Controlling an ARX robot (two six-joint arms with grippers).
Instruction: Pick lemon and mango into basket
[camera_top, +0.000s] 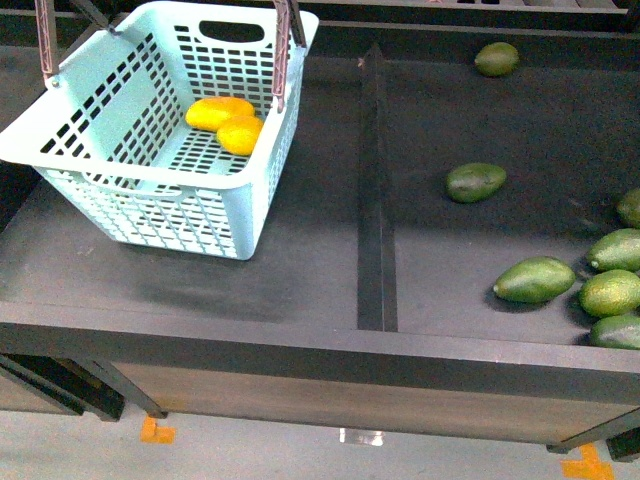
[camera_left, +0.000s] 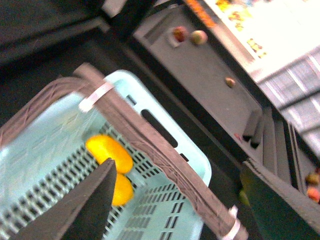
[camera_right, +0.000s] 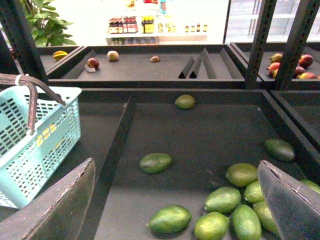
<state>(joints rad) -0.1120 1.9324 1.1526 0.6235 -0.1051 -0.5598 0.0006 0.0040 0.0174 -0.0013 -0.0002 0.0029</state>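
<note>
No legible writing. Mango (camera_top: 219, 111) and lemon (camera_top: 241, 135) lie touching inside the basket (camera_top: 150, 190). Left gripper (camera_left: 180, 200) fingers spread above basket, partly cut off; right gripper (camera_right: 175, 200) spread over avocados (camera_right: 225, 200).

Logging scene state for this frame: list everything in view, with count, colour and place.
basket: 1, light turquoise with brown handles, left compartment of the dark shelf.
mango: 1, yellow, on the basket floor.
lemon: 1, yellow, on the basket floor, touching the mango.
avocados: at least 7 in the front view, green, right compartment; two lie apart, the rest cluster at the right edge.
divider: 1, dark, between the two compartments.
far shelves: a few small fruits, reddish and brownish, too small to name.
left gripper: open, dark fingers, above the basket.
right gripper: open, dark fingers, above the avocado compartment.
</note>
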